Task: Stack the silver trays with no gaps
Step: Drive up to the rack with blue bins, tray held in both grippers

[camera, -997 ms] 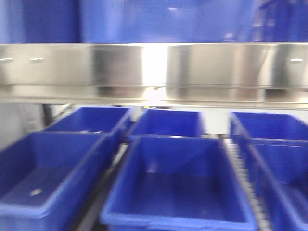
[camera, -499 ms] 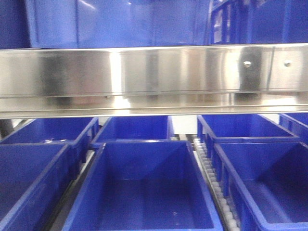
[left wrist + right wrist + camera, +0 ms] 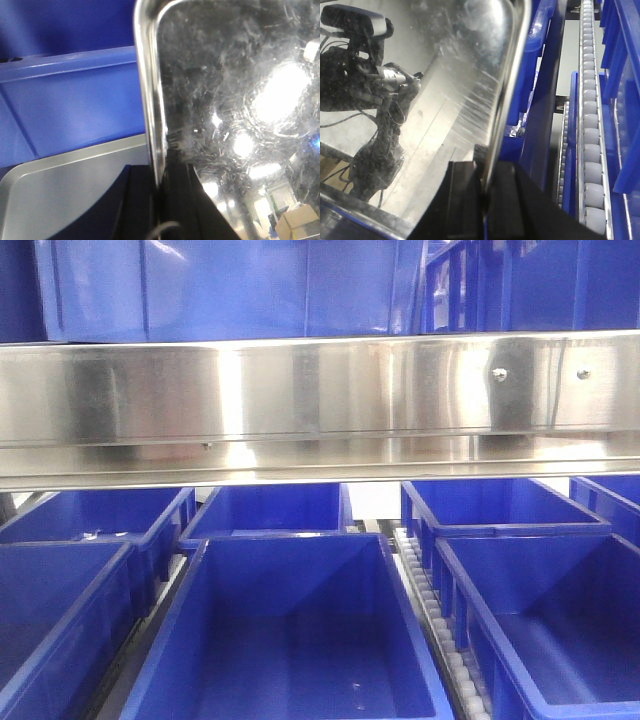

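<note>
Closest in the left wrist view, my left claw (image 3: 159,182) is clamped on the rolled rim of a silver tray (image 3: 240,100). One black finger (image 3: 132,205) sits on the outside of the rim and the other on the inside. The tray stands on edge before the camera, and its scratched, mirror-like face fills the right half and reflects bright lamps. Lower left, beyond my finger, a flat tray (image 3: 55,190) lies level, its rounded corner showing. Behind it rises the wall of a blue bin (image 3: 75,100).

In the right wrist view, my right claw (image 3: 485,187) is closed the same way on the rim of a mirror-bright tray (image 3: 445,75), with a black finger on each side of the edge. I cannot tell whether this is the same tray my left claw holds. Its face reflects a dark camera and cables. To its right are blue bin walls (image 3: 542,100), then a roller track (image 3: 592,150) of pale rollers running away from me.

The front view shows a large blue bin (image 3: 290,585) nearest, with neighbouring bins on both sides and behind. Above them a long brushed-steel shelf rail (image 3: 300,390) crosses the whole width. More blue bins (image 3: 220,290) sit on top of it.
</note>
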Tool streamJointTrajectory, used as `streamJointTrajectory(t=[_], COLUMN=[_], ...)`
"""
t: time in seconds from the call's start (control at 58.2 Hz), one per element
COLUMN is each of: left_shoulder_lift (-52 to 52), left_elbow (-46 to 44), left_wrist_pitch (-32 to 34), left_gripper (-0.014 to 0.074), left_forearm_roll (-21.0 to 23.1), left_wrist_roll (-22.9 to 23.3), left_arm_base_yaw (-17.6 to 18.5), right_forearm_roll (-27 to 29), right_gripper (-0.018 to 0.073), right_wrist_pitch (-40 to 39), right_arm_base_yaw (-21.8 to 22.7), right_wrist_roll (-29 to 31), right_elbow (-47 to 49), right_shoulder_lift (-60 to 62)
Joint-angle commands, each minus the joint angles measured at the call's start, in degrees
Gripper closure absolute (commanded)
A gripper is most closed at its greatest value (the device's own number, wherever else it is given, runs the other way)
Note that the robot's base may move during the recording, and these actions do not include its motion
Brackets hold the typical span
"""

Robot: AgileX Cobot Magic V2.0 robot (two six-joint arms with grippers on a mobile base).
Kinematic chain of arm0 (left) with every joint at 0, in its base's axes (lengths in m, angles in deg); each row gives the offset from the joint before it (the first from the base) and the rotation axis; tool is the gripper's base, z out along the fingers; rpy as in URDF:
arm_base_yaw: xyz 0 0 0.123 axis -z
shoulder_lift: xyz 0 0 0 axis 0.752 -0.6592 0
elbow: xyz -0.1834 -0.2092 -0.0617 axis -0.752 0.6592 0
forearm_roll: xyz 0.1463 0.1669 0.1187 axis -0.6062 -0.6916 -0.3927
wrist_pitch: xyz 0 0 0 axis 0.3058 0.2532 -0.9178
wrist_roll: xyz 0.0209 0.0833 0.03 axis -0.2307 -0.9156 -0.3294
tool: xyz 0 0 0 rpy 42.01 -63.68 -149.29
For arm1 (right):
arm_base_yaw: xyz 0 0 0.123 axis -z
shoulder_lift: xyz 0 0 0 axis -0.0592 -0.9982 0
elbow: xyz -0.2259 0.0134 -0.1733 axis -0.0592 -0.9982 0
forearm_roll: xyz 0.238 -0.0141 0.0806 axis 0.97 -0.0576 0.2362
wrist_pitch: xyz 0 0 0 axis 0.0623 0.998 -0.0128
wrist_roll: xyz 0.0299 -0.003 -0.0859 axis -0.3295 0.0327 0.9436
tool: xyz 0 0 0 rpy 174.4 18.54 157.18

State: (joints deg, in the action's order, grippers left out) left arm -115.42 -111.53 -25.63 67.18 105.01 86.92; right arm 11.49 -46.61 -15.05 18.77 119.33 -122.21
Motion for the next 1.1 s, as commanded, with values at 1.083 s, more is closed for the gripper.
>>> streamJointTrajectory(t=[1.083], left_shoulder_lift=[0.55], left_elbow=[-0.54], left_wrist_pitch=[4.6], left_gripper=[0.0615], left_forearm_roll=[-1.13], left_wrist_roll=[-0.38], left_arm_base_yaw=[0.39], right_forearm_roll=[0.21], right_gripper=[0.0638], right_wrist_pitch=[-3.38], right_arm_base_yaw=[-0.35], right_wrist_roll=[1.17], right_elbow=[0.66], right_shoulder_lift=[0.68])
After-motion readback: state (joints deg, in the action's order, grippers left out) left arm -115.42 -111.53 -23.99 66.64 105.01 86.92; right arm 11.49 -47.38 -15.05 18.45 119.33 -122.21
